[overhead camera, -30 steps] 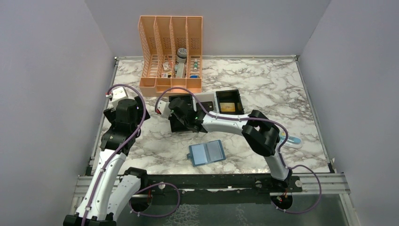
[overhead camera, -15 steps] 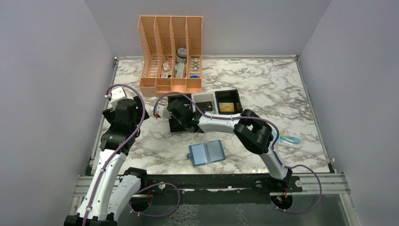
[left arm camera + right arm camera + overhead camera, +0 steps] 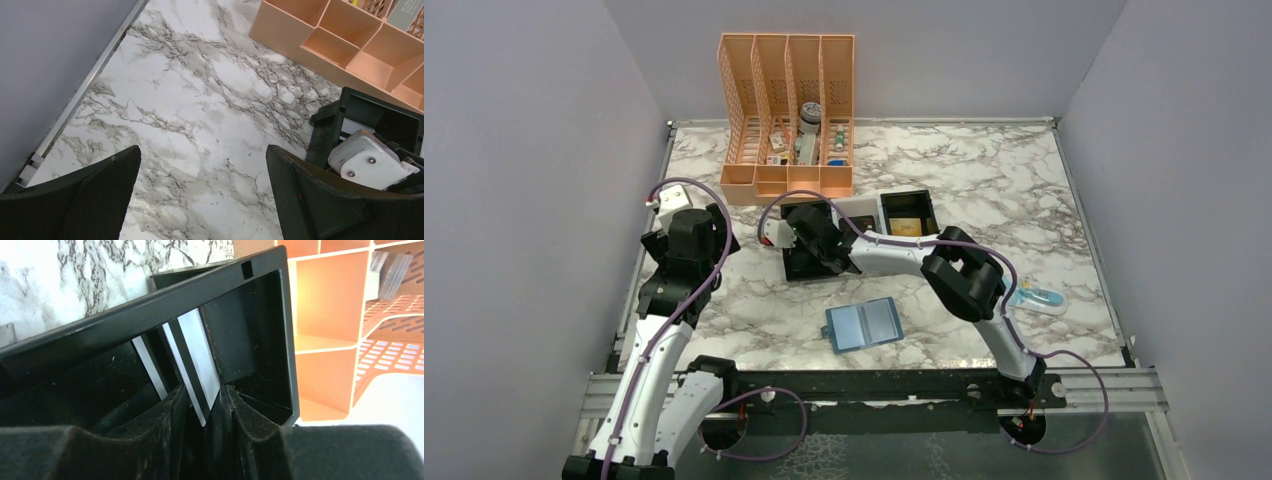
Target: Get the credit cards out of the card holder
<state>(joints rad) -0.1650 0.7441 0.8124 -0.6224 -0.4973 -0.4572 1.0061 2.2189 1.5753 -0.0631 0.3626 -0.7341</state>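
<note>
A thin black credit card [image 3: 192, 357] with a shiny white stripe stands on its edge, between the open tips of my right pincer [image 3: 202, 402]. The light-blue card holder [image 3: 864, 324] lies open and flat, well apart from that pincer, back toward me.
</note>
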